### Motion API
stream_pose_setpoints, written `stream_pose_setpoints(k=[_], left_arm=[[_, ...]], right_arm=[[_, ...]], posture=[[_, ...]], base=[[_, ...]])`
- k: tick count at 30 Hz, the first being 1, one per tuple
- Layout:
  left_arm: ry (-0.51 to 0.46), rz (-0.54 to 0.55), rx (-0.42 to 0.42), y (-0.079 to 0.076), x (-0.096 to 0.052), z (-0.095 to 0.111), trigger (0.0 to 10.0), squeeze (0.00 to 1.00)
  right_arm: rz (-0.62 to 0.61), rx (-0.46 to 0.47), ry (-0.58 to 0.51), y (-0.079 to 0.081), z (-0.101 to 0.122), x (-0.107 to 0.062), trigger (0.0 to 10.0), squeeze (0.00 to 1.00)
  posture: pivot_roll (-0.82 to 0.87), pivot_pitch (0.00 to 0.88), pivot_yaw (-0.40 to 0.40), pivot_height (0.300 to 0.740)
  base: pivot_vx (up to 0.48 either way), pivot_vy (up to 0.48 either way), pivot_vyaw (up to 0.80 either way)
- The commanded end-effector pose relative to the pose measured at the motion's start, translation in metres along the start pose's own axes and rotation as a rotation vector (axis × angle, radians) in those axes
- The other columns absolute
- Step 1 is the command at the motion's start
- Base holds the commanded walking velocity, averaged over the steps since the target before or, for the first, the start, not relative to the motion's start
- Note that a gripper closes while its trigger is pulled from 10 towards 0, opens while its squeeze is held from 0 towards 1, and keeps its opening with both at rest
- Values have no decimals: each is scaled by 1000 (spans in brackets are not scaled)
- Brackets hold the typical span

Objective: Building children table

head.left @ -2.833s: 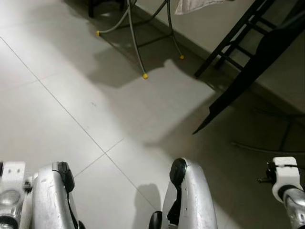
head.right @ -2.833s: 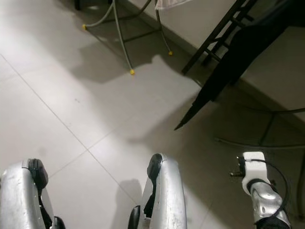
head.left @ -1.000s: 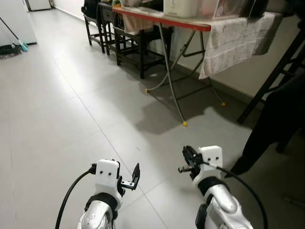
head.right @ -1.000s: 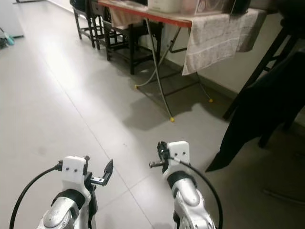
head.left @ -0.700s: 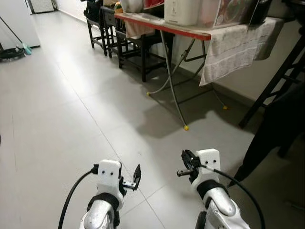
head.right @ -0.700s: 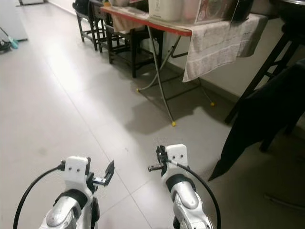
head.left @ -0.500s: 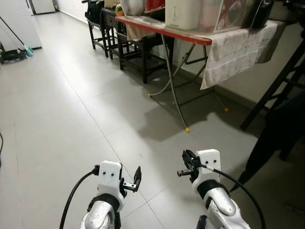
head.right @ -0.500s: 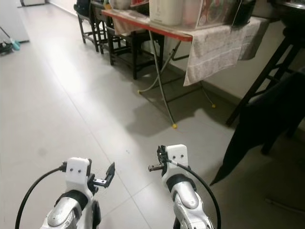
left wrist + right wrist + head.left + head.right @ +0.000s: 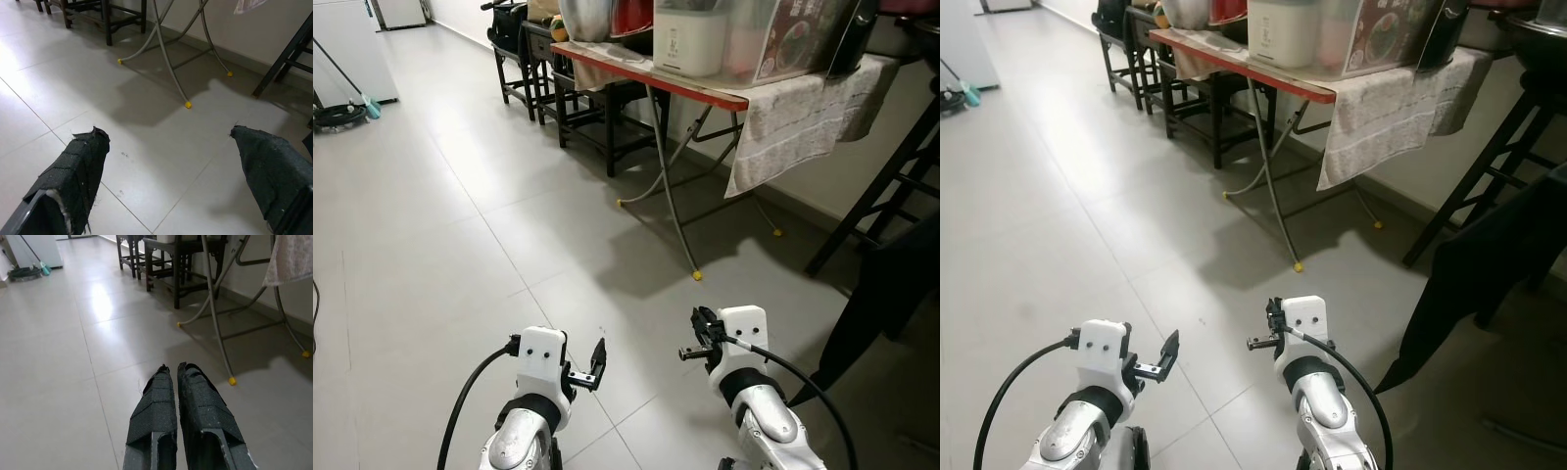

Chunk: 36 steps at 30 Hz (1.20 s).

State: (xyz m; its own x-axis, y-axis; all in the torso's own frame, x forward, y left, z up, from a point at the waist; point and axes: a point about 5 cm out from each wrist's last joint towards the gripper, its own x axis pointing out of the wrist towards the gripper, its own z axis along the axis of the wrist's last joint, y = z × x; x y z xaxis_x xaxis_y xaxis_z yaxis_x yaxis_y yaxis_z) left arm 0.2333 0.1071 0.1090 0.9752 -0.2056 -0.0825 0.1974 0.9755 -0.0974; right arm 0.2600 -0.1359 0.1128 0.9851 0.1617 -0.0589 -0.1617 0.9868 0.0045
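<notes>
Left gripper (image 9: 598,358) spread wide, empty, over grey tile floor (image 9: 431,225). Right gripper (image 9: 689,352) clenched, nothing in it. Far right: folding surface (image 9: 651,83) w/ towel (image 9: 793,122); box print unreadable. No kids' table parts recognisable.

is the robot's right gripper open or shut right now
Shut. In the right wrist view, the right gripper has its two black fingers pressed nearly together, holding nothing.

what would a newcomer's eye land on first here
Likely the two grippers held low over bare grey tile: the left gripper open, the right gripper shut and empty. Next, the red-edged folding table ahead to the right, loaded with pots and draped with a towel.
</notes>
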Motion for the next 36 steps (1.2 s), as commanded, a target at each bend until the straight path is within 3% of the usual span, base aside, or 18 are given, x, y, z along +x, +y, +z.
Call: stream_pose_setpoints(k=[1,36], left_arm=[[43,4,6,1,1,-8,10000,0],[47,-3,2,-1,6,-6,10000,0]], right_arm=[[0,0,16,0,-2,0,10000,0],[18,-21,5,1,2,4,10000,0]], posture=[[145,0,-20,580],[152,0,-30,695]], base=[[0,0,0],[0,0,0]])
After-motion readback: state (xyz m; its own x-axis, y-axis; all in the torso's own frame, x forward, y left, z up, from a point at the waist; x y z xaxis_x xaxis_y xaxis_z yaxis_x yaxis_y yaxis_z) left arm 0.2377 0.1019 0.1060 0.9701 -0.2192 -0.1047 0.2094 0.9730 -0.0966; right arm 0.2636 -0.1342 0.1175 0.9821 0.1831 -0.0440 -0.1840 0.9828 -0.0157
